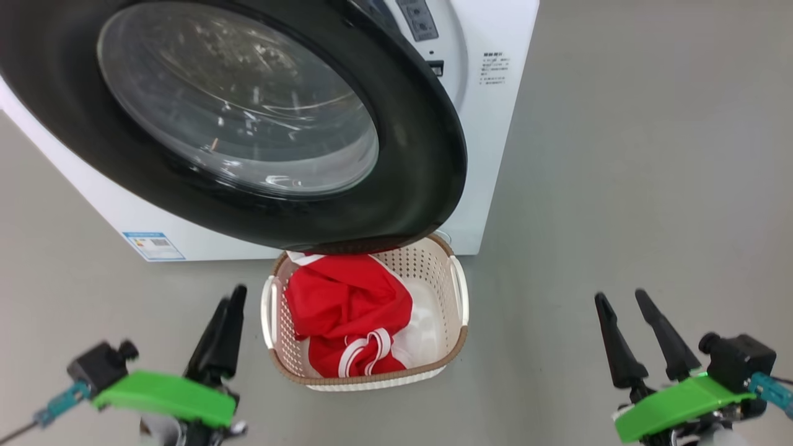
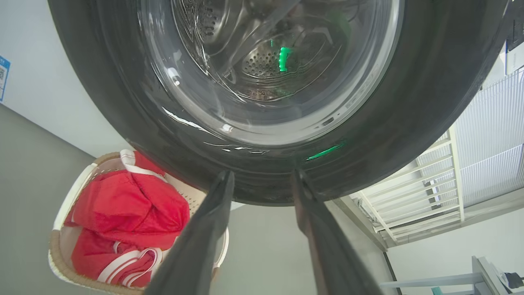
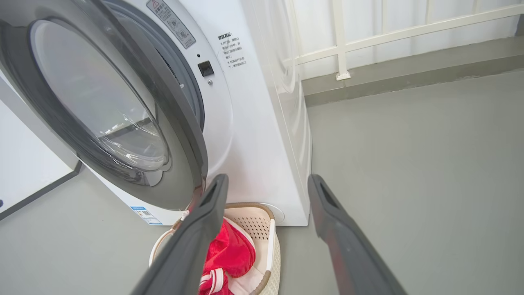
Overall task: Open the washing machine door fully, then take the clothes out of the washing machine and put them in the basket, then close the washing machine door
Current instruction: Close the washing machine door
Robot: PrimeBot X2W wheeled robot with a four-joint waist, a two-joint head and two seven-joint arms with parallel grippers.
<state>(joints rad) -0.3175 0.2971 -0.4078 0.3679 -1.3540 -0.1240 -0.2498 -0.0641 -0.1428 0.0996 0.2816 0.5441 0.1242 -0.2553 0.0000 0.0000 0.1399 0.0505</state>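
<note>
The washing machine door (image 1: 403, 186) stands ajar, and its black rim juts over the far end of the basket (image 1: 455, 347), so the way down into the basket is free at its near part, where the clothes (image 1: 347, 303) fill the left side. A narrow wedge of room shows between the door's right edge and the washing machine (image 1: 489, 155) front. Bare grey floor (image 1: 650, 186) spreads wide on the basket's right.

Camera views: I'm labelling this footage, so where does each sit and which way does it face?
Head view: high on the robot, looking down at the washing machine door and basket; left gripper and right gripper show low.
Left wrist view: low, looking up at the door's rim along its own fingers.
Right wrist view: from the right, facing the washing machine; own fingers.
Shared: all three catch the clothes in the basket.
</note>
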